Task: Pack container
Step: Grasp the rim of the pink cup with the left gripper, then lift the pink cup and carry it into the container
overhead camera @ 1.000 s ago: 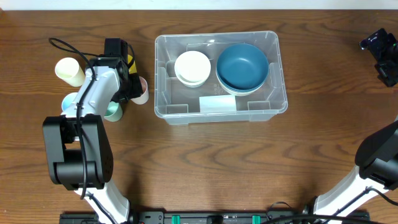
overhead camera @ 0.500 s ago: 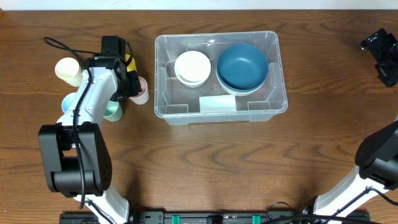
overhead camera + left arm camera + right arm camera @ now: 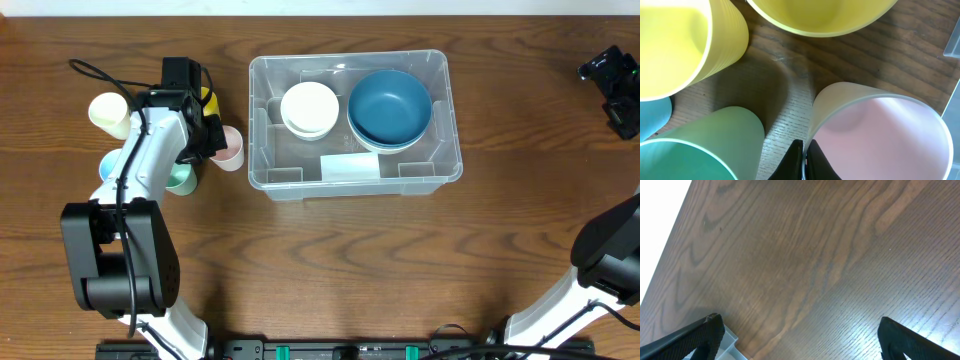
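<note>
The left gripper has its two dark fingers pressed together on the near rim of a pale pink plastic cup, one finger inside the wall and one outside, so the thin rim is pinched between them. In the left wrist view the cup's mouth faces the camera, and a mint green plastic cup stands just beside it on the left. A light blue cup shows only as a sliver at the left edge. Two yellow plastic cups lie beyond them. From overhead, the left gripper is over this cluster of cups. The pink cup is the nearest cup to the container, just beside its left wall. The large clear plastic rectangular container stands in the middle of the brown wooden table, toward the far side. It holds a stack of white bowls on the left and a dark blue bowl on top of a white one on the right, with a pale label along its near side. The right gripper has its fingers spread wide with nothing between them, above bare wood, and from overhead the right gripper is at the far right edge, well apart from the container.
</note>
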